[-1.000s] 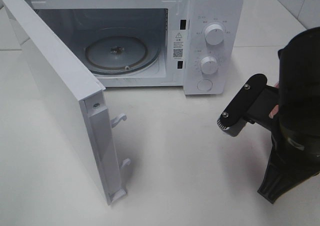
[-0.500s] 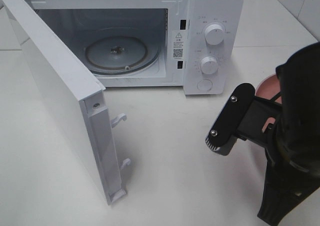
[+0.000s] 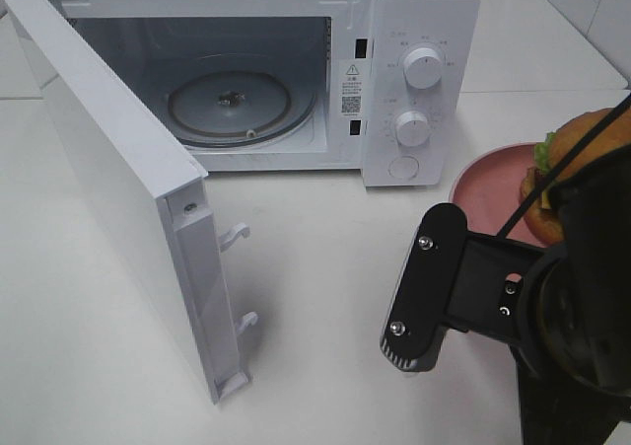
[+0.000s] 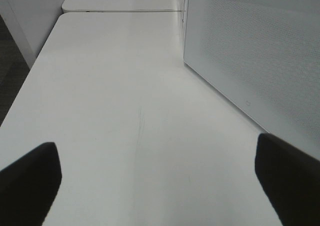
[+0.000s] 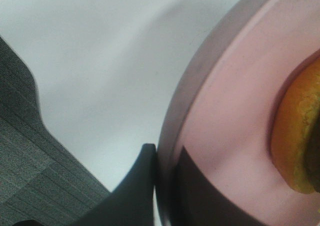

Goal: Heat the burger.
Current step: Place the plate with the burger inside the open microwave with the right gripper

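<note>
The burger [image 3: 580, 164], with golden bun, green lettuce and yellow cheese, sits on a round pink plate [image 3: 488, 188] at the right of the exterior view. In the right wrist view my right gripper [image 5: 167, 161] is shut on the plate's rim [image 5: 210, 100], and the bun's edge [image 5: 295, 136] shows on the plate. My right arm [image 3: 552, 307] hides the grip point in the exterior view. My left gripper [image 4: 160, 181] is open and empty over bare table. The left arm is out of the exterior view.
The white microwave [image 3: 424, 31] stands at the back. Its door [image 3: 118, 188] is swung wide open toward the front left, and the glass turntable [image 3: 232, 105] is bare. The left wrist view shows the door's mesh panel [image 4: 250, 50] beside my left gripper.
My right arm has moved nearer and larger in the exterior view. The pink plate and burger, hidden behind it a second ago, have come into view at the right.
</note>
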Controlling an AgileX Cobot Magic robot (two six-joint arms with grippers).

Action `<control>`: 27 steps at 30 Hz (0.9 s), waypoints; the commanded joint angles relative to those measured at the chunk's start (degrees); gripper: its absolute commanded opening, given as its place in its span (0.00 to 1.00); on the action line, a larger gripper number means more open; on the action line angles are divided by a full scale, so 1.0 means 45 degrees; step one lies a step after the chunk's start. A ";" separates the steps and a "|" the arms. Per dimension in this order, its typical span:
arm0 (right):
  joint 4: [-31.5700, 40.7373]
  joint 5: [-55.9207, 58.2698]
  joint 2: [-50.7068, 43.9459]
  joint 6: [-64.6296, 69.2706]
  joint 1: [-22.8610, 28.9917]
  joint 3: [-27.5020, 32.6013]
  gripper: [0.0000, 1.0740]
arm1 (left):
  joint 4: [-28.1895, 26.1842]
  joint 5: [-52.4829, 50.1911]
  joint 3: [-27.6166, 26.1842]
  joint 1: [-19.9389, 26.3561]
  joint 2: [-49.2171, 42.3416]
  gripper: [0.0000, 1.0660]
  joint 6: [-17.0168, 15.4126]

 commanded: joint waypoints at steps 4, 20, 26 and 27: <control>-0.0879 0.0166 -0.0089 -0.0815 0.0064 0.0064 0.01 | -0.0038 -0.0115 0.0038 -0.0051 -0.0267 0.92 -0.0038; -0.1553 -0.1464 -0.0089 -0.2903 0.0064 0.0064 0.01 | -0.0038 -0.0115 0.0038 -0.0051 -0.0267 0.92 -0.0038; -0.1553 -0.2088 -0.0089 -0.4189 0.0064 0.0064 0.01 | -0.0038 -0.0115 0.0038 -0.0051 -0.0267 0.92 -0.0038; -0.1553 -0.2088 -0.0089 -0.4189 0.0064 0.0064 0.01 | -0.0038 -0.0115 0.0038 -0.0051 -0.0267 0.92 -0.0038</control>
